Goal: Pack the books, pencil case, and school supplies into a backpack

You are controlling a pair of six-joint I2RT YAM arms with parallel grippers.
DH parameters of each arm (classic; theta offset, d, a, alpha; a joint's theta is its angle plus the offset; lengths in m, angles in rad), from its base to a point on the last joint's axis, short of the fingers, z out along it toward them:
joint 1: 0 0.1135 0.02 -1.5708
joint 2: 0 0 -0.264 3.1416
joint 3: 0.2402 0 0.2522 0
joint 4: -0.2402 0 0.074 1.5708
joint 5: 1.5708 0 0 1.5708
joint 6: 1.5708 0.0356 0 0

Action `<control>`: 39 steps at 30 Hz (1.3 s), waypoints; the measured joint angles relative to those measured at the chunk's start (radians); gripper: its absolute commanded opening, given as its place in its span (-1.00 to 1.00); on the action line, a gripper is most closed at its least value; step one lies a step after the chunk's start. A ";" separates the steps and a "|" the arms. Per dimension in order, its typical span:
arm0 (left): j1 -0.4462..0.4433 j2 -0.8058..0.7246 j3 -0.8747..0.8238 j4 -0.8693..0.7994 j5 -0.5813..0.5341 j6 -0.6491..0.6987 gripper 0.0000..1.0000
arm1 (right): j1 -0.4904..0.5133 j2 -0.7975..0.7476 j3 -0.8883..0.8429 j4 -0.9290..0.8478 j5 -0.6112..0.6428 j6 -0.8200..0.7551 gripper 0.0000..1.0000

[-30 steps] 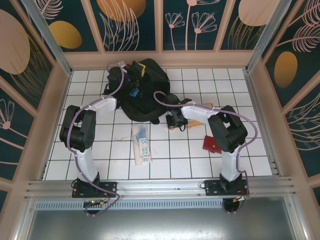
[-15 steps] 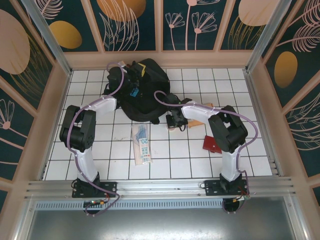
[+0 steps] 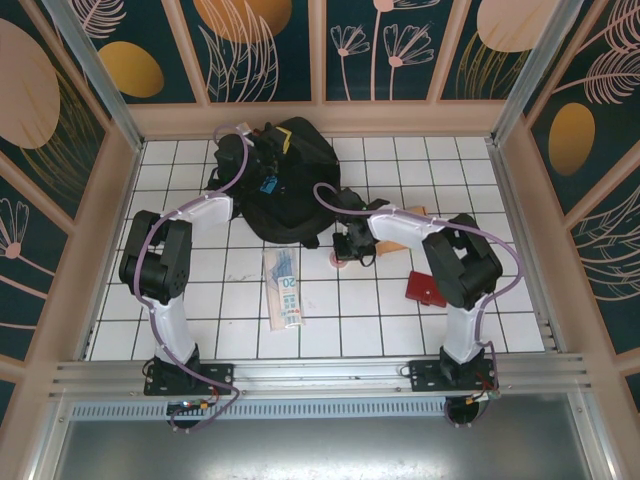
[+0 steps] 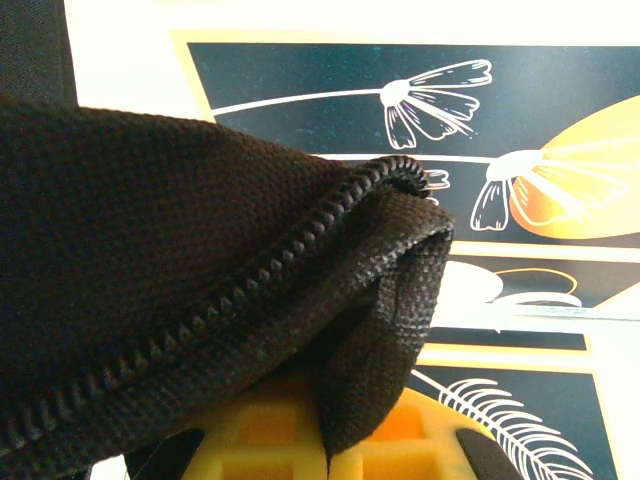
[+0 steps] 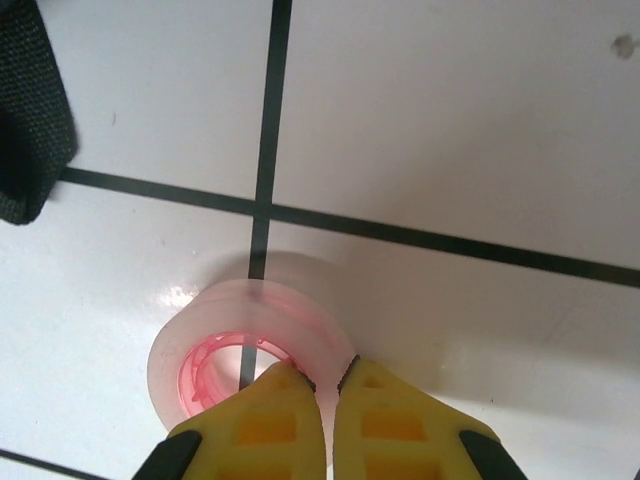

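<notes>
The black backpack [image 3: 300,190] lies at the back of the table. My left gripper [image 3: 262,160] is shut on its zip edge [image 4: 250,280], and the fabric is pinched between the yellow fingers [image 4: 270,440]. A small blue clip [image 3: 268,185] sits on the backpack beside that gripper. My right gripper [image 5: 320,378] is shut on the wall of a clear tape roll with a pink-red core [image 5: 225,340], in front of the backpack [image 3: 341,263]. The pencil case [image 3: 285,285] lies mid-table. The orange-brown book [image 3: 408,222] is partly under the right arm. The dark red book [image 3: 423,288] lies near the right elbow.
A black corner of backpack fabric [image 5: 25,120] lies just left of the tape roll. Wooden frame walls [image 3: 320,118] and metal posts enclose the white tiled table [image 3: 230,330]. The right arm's forearm [image 3: 400,225] crosses above the orange-brown book.
The right gripper has shifted slightly toward the near left, and the pink roll now shows at its tip in the top view. The left arm has not moved.
</notes>
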 measured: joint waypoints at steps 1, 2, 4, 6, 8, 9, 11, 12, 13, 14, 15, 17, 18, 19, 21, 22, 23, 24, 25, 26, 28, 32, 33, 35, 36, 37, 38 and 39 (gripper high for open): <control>0.000 0.000 -0.002 0.000 0.000 -0.002 -1.00 | -0.004 -0.006 -0.010 0.008 -0.010 0.003 -1.00; 0.000 0.000 -0.005 0.001 0.000 -0.002 -1.00 | -0.007 -0.011 -0.019 0.017 -0.018 0.004 -1.00; 0.000 0.000 -0.007 0.002 0.002 -0.005 -1.00 | -0.014 -0.021 -0.035 0.035 -0.032 0.009 -1.00; 0.000 0.000 -0.009 0.004 0.003 -0.006 -1.00 | -0.019 -0.031 -0.051 0.053 -0.043 0.016 -1.00; 0.000 0.000 -0.010 0.006 0.003 -0.006 -1.00 | -0.024 -0.042 -0.068 0.071 -0.052 0.022 -1.00; 0.000 0.000 -0.011 0.008 0.003 -0.006 -1.00 | -0.026 -0.047 -0.076 0.079 -0.058 0.024 -1.00; 0.000 0.000 -0.012 0.008 0.003 -0.006 -1.00 | -0.031 -0.063 -0.097 0.093 -0.071 0.027 -1.00; 0.000 0.000 -0.012 0.008 0.003 -0.007 -1.00 | -0.034 -0.072 -0.108 0.102 -0.075 0.029 -1.00; 0.000 0.000 -0.012 0.008 0.003 -0.008 -1.00 | -0.037 -0.082 -0.120 0.109 -0.081 0.030 -1.00; 0.000 0.000 -0.012 0.008 0.003 -0.009 -1.00 | -0.042 -0.094 -0.134 0.117 -0.090 0.033 -1.00; 0.000 0.000 -0.012 0.008 0.003 -0.009 -1.00 | -0.047 -0.105 -0.145 0.126 -0.097 0.037 -1.00; 0.000 0.000 -0.012 0.008 0.003 -0.009 -1.00 | -0.061 -0.129 -0.170 0.139 -0.113 0.046 -1.00; 0.000 0.000 -0.012 0.008 0.003 -0.009 -1.00 | -0.068 -0.139 -0.181 0.145 -0.119 0.049 -1.00; 0.000 0.000 -0.012 0.008 0.003 -0.009 -1.00 | -0.072 -0.147 -0.190 0.148 -0.122 0.050 -1.00; 0.000 0.000 -0.012 0.008 0.003 -0.009 -1.00 | -0.076 -0.154 -0.193 0.145 -0.121 0.047 -0.61; 0.000 0.000 -0.012 0.008 0.003 -0.009 -1.00 | -0.073 -0.154 -0.188 0.139 -0.112 0.045 -0.36; 0.000 0.000 -0.012 0.008 0.003 -0.009 -1.00 | -0.063 -0.154 -0.177 0.120 -0.091 0.037 -0.14; 0.000 0.000 -0.013 0.008 0.003 -0.009 -1.00 | -0.051 -0.154 -0.165 0.101 -0.071 0.033 0.00; 0.000 0.000 -0.013 0.008 0.003 -0.009 -1.00 | -0.031 -0.152 -0.142 0.074 -0.044 0.019 0.18; 0.000 0.000 -0.013 0.008 0.003 -0.009 -1.00 | -0.010 -0.146 -0.114 0.049 -0.020 0.010 0.34; 0.000 -0.001 -0.013 0.008 0.003 -0.009 -1.00 | 0.035 -0.127 -0.061 0.018 0.017 -0.005 0.48; 0.000 -0.003 -0.016 0.008 0.003 -0.009 -1.00 | 0.109 -0.070 0.024 -0.035 0.069 -0.032 0.61; 0.000 -0.004 -0.016 0.008 0.003 -0.009 -1.00 | 0.117 -0.056 0.033 -0.044 0.072 -0.034 0.62; 0.000 -0.004 -0.016 0.008 0.003 -0.009 -1.00 | 0.127 -0.019 0.051 -0.070 0.081 -0.040 0.63; 0.000 -0.004 -0.016 0.008 0.003 -0.009 -1.00 | 0.128 -0.003 0.058 -0.081 0.086 -0.041 0.64; 0.000 -0.004 -0.016 0.008 0.003 -0.009 -1.00 | 0.128 0.015 0.063 -0.091 0.091 -0.044 0.64; 0.000 -0.005 -0.016 0.008 0.003 -0.009 -1.00 | 0.128 0.031 0.068 -0.101 0.094 -0.048 0.64; 0.000 -0.005 -0.016 0.008 0.003 -0.009 -1.00 | 0.128 0.044 0.073 -0.112 0.098 -0.051 0.64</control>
